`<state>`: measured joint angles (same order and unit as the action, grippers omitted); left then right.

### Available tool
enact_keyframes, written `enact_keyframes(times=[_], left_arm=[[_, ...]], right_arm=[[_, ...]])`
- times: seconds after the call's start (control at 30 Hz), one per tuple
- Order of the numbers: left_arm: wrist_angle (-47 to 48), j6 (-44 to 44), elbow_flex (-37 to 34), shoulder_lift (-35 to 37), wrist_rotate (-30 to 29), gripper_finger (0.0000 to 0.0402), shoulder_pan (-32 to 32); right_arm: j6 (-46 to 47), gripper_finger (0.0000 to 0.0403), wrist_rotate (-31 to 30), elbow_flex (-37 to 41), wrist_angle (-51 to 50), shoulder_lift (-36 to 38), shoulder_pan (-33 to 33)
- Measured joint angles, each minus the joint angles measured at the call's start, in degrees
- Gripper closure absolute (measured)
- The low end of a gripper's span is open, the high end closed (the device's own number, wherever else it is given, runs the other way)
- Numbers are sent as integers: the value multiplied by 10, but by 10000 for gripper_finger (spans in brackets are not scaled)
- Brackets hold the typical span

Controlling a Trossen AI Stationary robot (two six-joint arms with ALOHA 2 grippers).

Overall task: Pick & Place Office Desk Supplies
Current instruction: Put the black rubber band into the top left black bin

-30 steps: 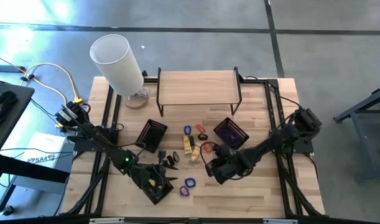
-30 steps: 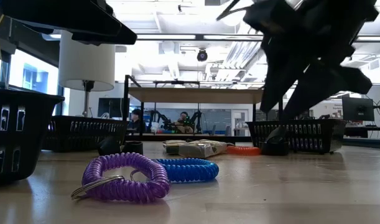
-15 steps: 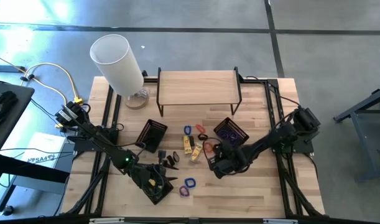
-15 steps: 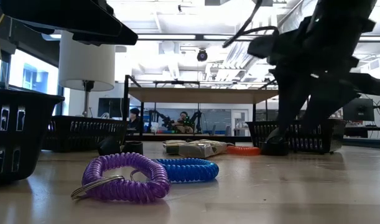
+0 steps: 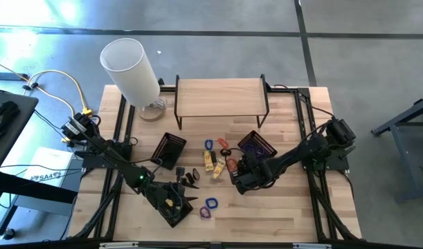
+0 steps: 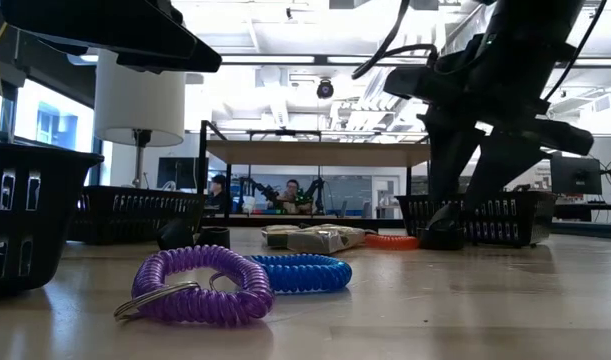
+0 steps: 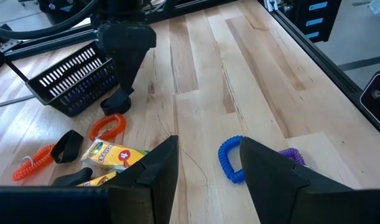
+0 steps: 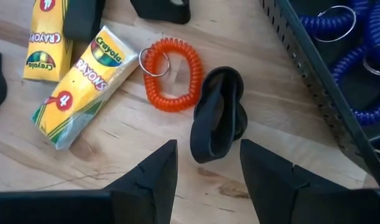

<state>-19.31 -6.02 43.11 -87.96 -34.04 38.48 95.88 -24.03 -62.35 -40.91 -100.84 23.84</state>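
The supplies lie scattered mid-table. Two yellow crayon packets (image 8: 84,81) lie beside an orange coil band (image 8: 171,74) and a black clip-like piece (image 8: 217,115). A blue band (image 7: 230,158) and a purple band (image 7: 292,155) lie nearer the front edge. More black clips (image 5: 189,178) lie left of the packets. My right gripper (image 8: 207,146) is open and points steeply down just above the black piece. My left gripper (image 7: 208,142) hangs open over the front left of the table, short of the blue band, with nothing between its fingers.
A dark mesh basket (image 5: 257,146) holding blue coil bands stands just right of my right gripper, and another dark basket (image 5: 171,149) stands left of the supplies. A wooden shelf (image 5: 221,97) and a big white cylinder (image 5: 131,69) stand at the back.
My right gripper has moved a little toward the table's far edge, closer to the black piece, and has tipped more steeply downward. It has stayed open.
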Motion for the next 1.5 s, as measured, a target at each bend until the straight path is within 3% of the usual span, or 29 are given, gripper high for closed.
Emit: enact_keyframes(times=[0.67,0.83,1.07,1.5], left_arm=[[0,0,0,0,0,238,0],[0,0,0,0,0,238,0],[0,0,0,0,0,238,0],[0,0,0,0,0,238,0]], right_arm=[[-39,245,-9,0,25,-28,-15],[-47,289,-9,0,25,-28,-15],[-76,388,20,0,25,-28,-15],[-127,399,-43,-58,19,-28,45]])
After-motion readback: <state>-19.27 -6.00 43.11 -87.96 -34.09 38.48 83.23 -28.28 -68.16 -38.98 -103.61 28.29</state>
